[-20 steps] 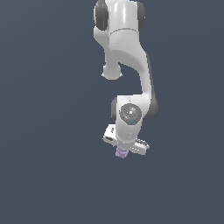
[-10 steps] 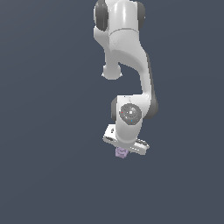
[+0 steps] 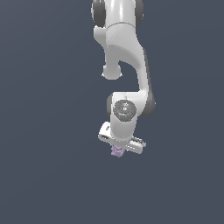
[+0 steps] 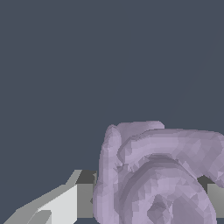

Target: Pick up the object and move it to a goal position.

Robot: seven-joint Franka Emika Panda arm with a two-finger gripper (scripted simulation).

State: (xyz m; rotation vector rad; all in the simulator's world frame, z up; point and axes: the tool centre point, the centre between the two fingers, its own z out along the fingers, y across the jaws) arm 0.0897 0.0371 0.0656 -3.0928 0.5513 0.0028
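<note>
Carrying the object (image 3: 117, 152) cleanly means keeping the gripper (image 3: 117, 149) clamped on it — steady, unhurried travel, no jerks — until the goal.

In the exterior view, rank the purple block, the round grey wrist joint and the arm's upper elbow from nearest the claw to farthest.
1. Purple block: at the claw, just below the hand.
2. Round grey wrist joint: directly above.
3. Upper elbow: highest, at the view's top centre.

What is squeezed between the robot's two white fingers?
The small lavender-purple lumpy block sits between the white gripper's fingers, clearest in the wrist view.
</note>
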